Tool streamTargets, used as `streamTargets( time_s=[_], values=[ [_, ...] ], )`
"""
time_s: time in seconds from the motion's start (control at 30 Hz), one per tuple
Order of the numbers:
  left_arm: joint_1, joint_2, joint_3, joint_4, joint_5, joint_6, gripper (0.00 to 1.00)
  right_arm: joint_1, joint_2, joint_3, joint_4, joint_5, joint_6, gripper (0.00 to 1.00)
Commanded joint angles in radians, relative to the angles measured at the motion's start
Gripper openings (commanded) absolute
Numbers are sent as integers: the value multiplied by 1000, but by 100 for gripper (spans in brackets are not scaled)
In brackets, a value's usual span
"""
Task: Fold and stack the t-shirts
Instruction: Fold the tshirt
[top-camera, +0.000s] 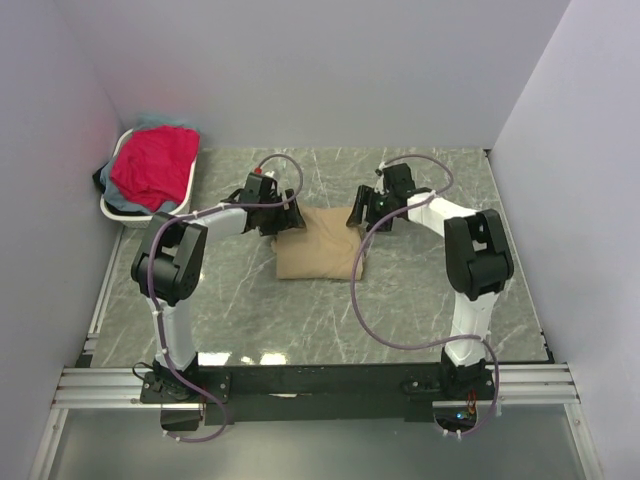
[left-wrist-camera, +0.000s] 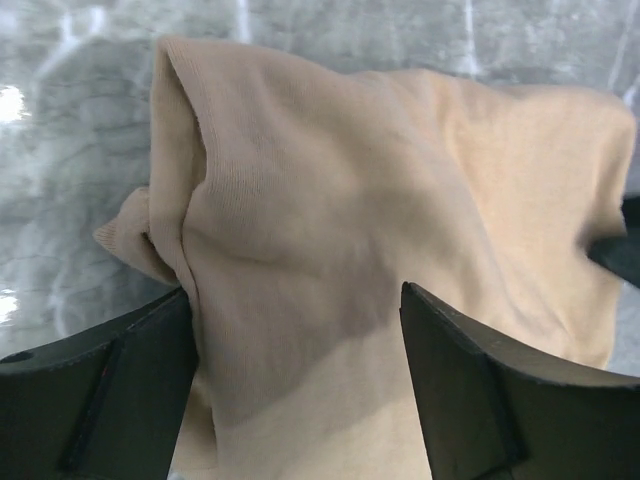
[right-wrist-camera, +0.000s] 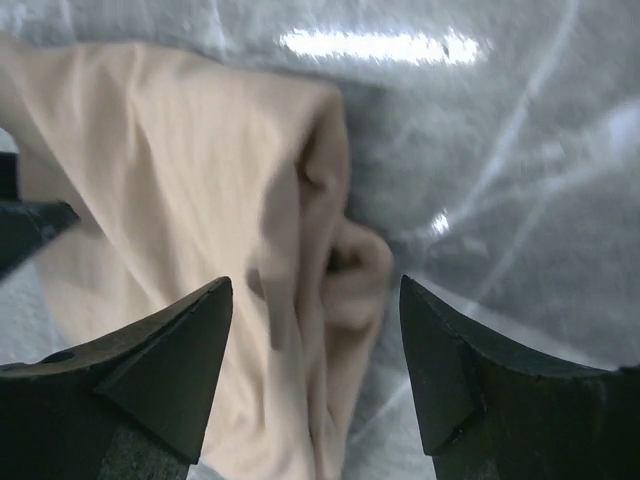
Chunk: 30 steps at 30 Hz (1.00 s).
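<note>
One t-shirt in work, none stacked. Folding the tan t-shirt (top-camera: 318, 255) at bench (top-camera: 400, 300) centre, apparently part-folded. Holding left fingers (left-wrist-camera: 100, 400) and right fingers (right-wrist-camera: 480, 390) open, straddling its 12 o'clock corners. Leaving the red-pink t-shirt (top-camera: 152, 168) and others heaped in the basket (top-camera: 120, 216) at 10 o'clock.

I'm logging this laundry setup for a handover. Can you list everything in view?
tan shirt: one, tan, lying partly folded mid-table
red-pink shirt: one, red-pink, heaped on top in the basket
other cloth: count unclear, blue-grey, under the red-pink shirt in the basket
basket: one, white, far left corner of the table
table: one, grey-green marble pattern
cables: two, purple-grey, one looping along each arm
left arm: one, white and black, jaws open at the tan shirt's left edge
right arm: one, white and black, jaws open at its right edge
</note>
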Motion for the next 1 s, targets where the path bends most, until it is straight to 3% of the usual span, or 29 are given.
streamTargets(
  time_s=[0.0, 0.13, 0.23, 0.33, 0.37, 0.43, 0.5, 0.9, 0.93, 0.97],
  values=[
    [-25, 0, -36, 35, 68, -22, 82, -5, 68, 86, 60, -138, 17, 74],
    [-28, -2, -65, 52, 86, -33, 80, -6, 120, 86, 97, -250, 53, 73],
    [-28, -3, -82, 63, 101, -39, 73, -5, 120, 41, 155, -306, 85, 64],
    [-28, 7, -88, 75, 115, -42, 64, -6, 120, 9, 200, -332, 99, 36],
    [-28, 14, -85, 68, 121, -41, 58, -9, 121, 7, 209, -333, 95, 20],
    [-26, 23, -73, 55, 129, -34, 49, -20, 118, 11, 214, -338, 90, 5],
    [-26, 20, -76, 46, 124, -25, 47, -46, 117, 6, 235, -359, 98, 0],
    [23, -8, -211, 84, 176, 28, 45, -175, 169, -20, 344, -410, 157, 1],
    [26, -8, -213, 97, 190, 28, 46, -178, 172, -19, 359, -422, 164, 11],
    [26, -6, -213, 98, 198, 30, 46, -178, 173, -11, 343, -401, 159, 14]
  ],
)
